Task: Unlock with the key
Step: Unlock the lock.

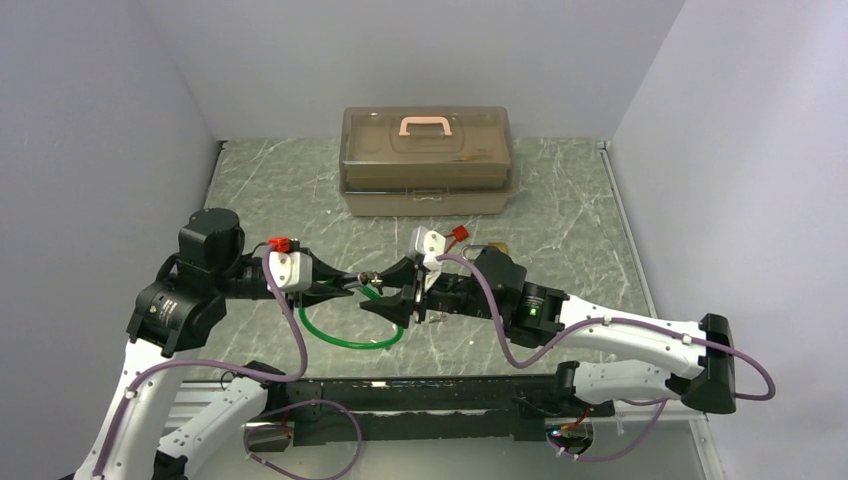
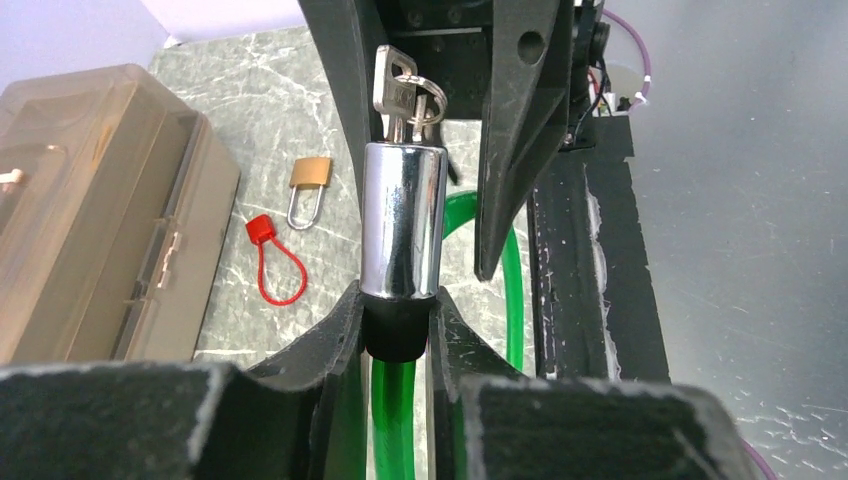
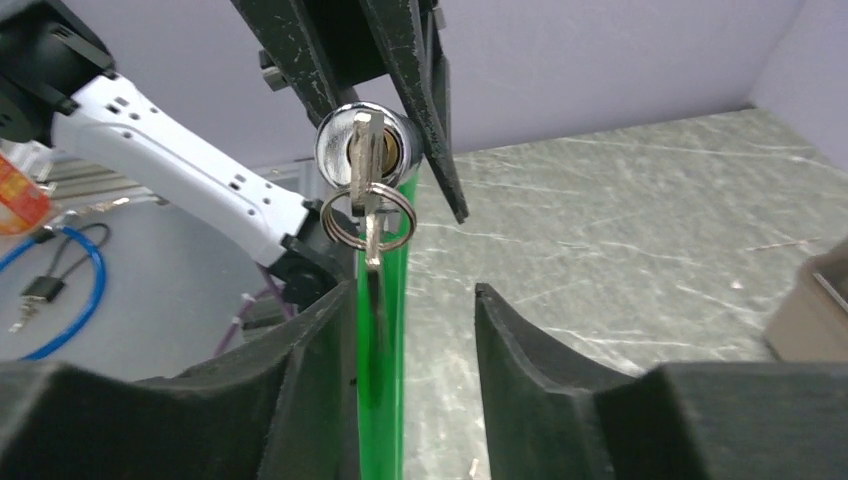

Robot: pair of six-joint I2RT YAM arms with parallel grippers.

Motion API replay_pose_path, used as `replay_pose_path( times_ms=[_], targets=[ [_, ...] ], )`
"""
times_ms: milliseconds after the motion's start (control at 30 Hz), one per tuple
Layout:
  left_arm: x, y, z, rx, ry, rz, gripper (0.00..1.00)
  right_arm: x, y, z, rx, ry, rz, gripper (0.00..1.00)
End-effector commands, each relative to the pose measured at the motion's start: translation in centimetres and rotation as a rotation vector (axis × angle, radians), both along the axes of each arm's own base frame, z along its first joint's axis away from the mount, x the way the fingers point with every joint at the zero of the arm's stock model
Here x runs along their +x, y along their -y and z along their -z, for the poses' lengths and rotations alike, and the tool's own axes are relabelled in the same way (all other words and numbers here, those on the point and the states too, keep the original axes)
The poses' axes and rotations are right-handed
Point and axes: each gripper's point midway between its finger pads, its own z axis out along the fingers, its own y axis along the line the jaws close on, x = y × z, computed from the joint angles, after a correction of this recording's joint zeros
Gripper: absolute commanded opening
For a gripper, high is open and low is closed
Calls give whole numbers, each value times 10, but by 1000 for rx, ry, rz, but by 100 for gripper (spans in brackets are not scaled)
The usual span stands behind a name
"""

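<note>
Left tool [image 2: 398, 310] around cylinder [image 2: 402, 220], key [image 3: 366, 135] inside

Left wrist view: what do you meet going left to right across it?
Brown plastic toolbox → red wire tag → brass padlock → chrome lock cylinder, with the key in its end → black base rail.

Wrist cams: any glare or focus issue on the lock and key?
Left wrist: bright glare streaks on the chrome lock cylinder, key readable. Right wrist: key sharp in the keyhole, near right gripper fingers slightly soft. Top external: even light, key too small to resolve.
</note>
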Motion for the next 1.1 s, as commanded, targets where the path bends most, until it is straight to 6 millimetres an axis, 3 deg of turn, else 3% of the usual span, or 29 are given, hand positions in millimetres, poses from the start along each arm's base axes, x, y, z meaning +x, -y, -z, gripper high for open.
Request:
replay_pose_path(
  times_ms=[0, 133, 233, 367, 533, 600, 767, 900, 1067],
  targets=[
    [6, -2, -12, -15, 36, -52, 0, 8, 32, -49, 65, 87, 95, 50],
    [18, -5, -14, -9, 10, -126, 0, 21, 66, -67, 50, 149, 213, 51],
    [22, -6, -11, 14, -12, -146, 0, 32, 78, -72, 27, 162, 294, 51],
    [37, -12, -6, 63, -68, -237, 0, 34, 71, -77, 29, 179, 289, 52],
    [54, -24, 10, 224, -222, -341, 0, 50, 57, -65, -40, 185, 338, 52],
    [54, -27, 15, 278, -253, -339, 0, 63, 60, -65, -43, 175, 414, 46],
    [46, -31, 19, 301, -235, -343, 0, 93, 72, -61, -78, 155, 609, 15],
    [41, -31, 26, 309, -241, -322, 0, 92, 66, -57, -78, 160, 592, 11],
    [22, -25, 24, 282, -224, -213, 0, 80, 54, -67, -18, 176, 499, 7]
  ],
)
